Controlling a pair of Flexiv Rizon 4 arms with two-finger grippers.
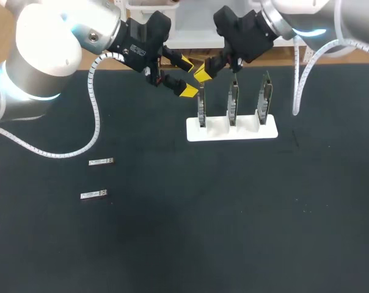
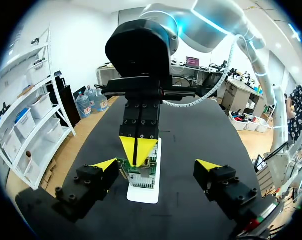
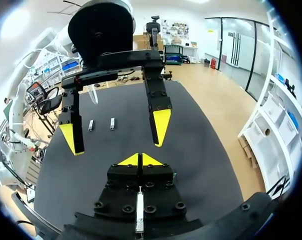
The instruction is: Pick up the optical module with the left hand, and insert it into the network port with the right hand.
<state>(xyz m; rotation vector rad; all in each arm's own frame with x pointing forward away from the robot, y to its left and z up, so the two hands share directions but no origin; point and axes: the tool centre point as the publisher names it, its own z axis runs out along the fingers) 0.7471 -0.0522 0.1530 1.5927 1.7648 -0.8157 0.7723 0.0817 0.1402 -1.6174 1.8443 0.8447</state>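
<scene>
Two silver optical modules lie on the black mat at the left; the right wrist view shows them far ahead. A white holder carries three upright boards with network ports. My right gripper is shut, its tips just above the leftmost board; I see nothing held between them. My left gripper stands open right beside it, facing it. In the left wrist view the open left gripper flanks the right gripper, which points down at the board.
The holder stands near the mat's far edge. Two more boards rise to the right of the first. White cables hang from both arms. In the right wrist view the left gripper hangs ahead of the right gripper.
</scene>
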